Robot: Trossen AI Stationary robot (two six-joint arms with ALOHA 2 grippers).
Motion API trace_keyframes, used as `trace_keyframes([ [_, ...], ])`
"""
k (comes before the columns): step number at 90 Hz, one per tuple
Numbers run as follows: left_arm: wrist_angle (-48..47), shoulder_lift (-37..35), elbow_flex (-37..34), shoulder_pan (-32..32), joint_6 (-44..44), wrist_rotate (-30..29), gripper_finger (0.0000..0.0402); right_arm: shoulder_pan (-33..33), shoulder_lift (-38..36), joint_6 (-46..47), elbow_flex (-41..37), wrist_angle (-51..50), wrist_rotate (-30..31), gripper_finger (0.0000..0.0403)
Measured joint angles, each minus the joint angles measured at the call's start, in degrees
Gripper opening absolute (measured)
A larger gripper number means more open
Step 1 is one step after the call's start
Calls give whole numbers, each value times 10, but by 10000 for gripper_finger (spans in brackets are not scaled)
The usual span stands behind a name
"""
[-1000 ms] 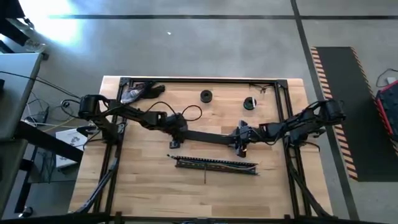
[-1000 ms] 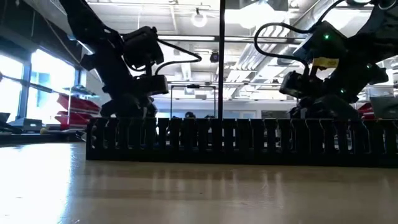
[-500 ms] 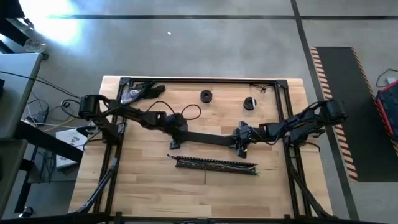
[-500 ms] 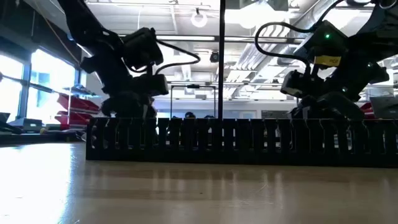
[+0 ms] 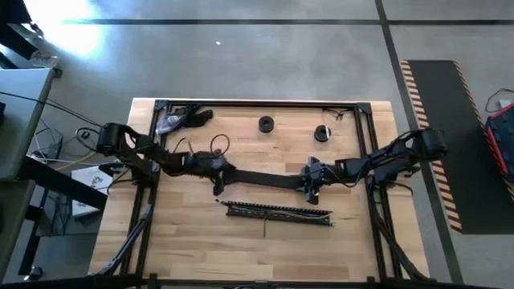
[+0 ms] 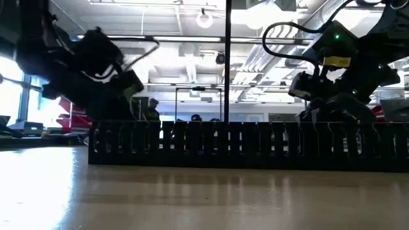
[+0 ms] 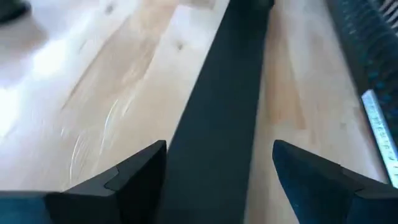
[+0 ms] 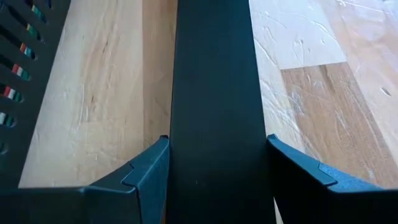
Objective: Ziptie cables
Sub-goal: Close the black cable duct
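Observation:
The cables [image 5: 277,209] lie as pale thin wires in the long black slotted channel [image 6: 249,144] near the table's middle; coloured bits show through its slots [image 8: 15,70]. Just beyond it lies a flat black strip [image 5: 269,179]. My left gripper [image 7: 219,146] is open at the strip's left end [image 5: 226,177], one finger on either side with the strip between. My right gripper [image 8: 216,140] is shut on the strip's right end [image 5: 305,181]. A thin dark line [image 5: 265,228] lies in front of the channel. My right gripper has the black strip's right end between its two fingers, which meet the strip's two long edges [image 8: 174,149]. The fingers come from the table's right and lie along the strip. Whether that end is lifted off the table, I cannot tell.
Two small black round parts [image 5: 266,124] [image 5: 322,133] stand near the far edge, and dark tools [image 5: 181,118] lie at the far left corner. A black frame [image 5: 257,103] runs round the wooden table. Bare wood lies in front of the channel.
My left gripper has drawn back along the black strip toward the table's left edge, most of it in the last half second, and has tipped. The strip, the channel and my right gripper have stayed where they were.

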Motion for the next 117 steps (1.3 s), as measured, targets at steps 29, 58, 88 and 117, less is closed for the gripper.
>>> trace_keyframes([
  [29, -36, 48, 48, -15, 109, -29, 276, 0, -3, 2, 1, -2, -1, 209],
  [58, -31, 116, 75, -6, 75, 4, 268, 0, -4, 0, 1, -9, -4, 209],
  [88, -40, 109, 75, -8, 84, 19, 218, 0, -10, -4, 1, -15, -6, 209],
  [117, -92, 42, 89, -24, 83, 14, 213, 1, -87, 1, -1, -54, -15, 209],
])
